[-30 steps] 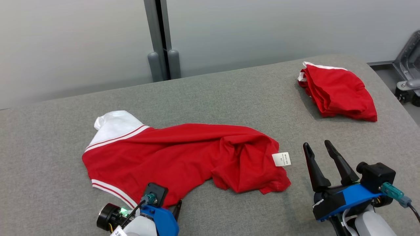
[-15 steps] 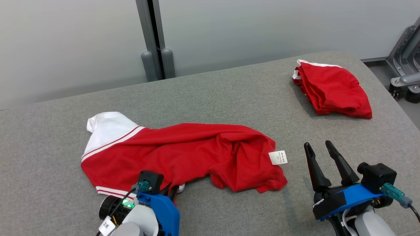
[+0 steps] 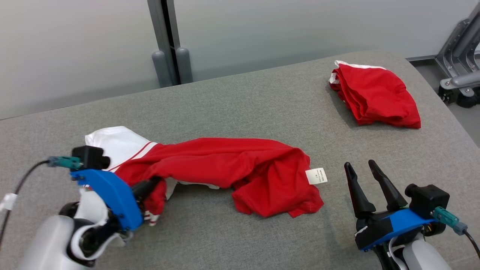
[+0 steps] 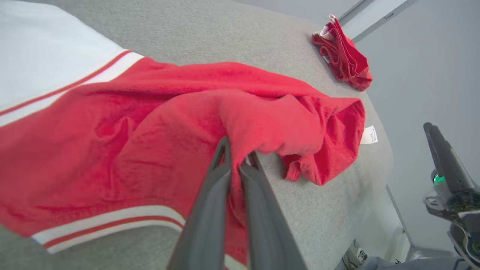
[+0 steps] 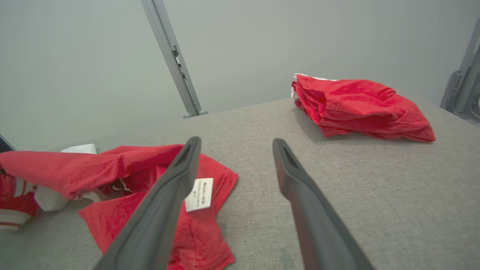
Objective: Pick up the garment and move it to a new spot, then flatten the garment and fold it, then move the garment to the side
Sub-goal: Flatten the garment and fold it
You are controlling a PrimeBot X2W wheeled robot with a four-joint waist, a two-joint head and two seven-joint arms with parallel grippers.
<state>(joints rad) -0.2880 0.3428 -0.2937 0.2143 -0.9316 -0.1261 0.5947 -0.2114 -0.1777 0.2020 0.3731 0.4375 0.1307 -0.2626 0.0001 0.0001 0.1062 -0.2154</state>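
Left wrist view: left gripper (image 4: 236, 150) pinches the garment (image 4: 150, 127) by its hem, likely for lifting; right gripper (image 3: 359, 164) hovers, jaws spread.

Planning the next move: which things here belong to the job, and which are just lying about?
In the job: red-and-white garment, left gripper shut on its edge, open right gripper, grey table.
Lying about: folded red garment at far right, metal stand.

The left end effector (image 3: 155, 182), on its pale forearm (image 3: 48, 240), points off to the right, its two dark fingers pinched tight on the red-and-white cloth garment (image 3: 225, 161). The right end effector (image 3: 359, 164) sits low on the right, fingers spread, empty.
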